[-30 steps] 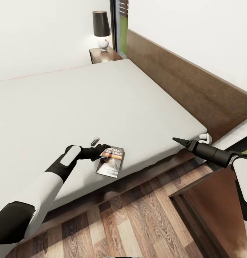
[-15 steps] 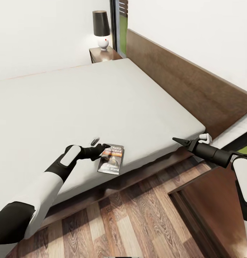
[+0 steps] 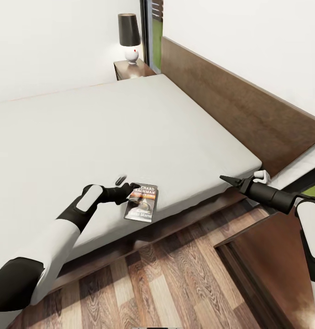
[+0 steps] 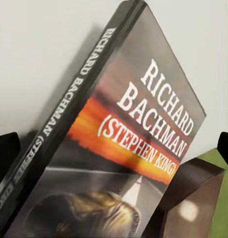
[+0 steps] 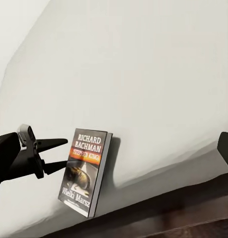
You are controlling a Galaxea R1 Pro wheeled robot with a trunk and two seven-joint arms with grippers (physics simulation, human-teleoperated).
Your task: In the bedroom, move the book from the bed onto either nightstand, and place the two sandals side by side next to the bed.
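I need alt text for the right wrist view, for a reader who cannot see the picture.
A dark paperback book titled "Wielki Marsz" lies near the edge of the pale mattress of the bed. The black left gripper reaches in beside it, fingers open, with the tips close to the cover's edge. Dark wood of the bed frame shows beyond the mattress edge.

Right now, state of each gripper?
Left gripper: open, fingers beside the book, not gripping it.
Right gripper: open, holding nothing.
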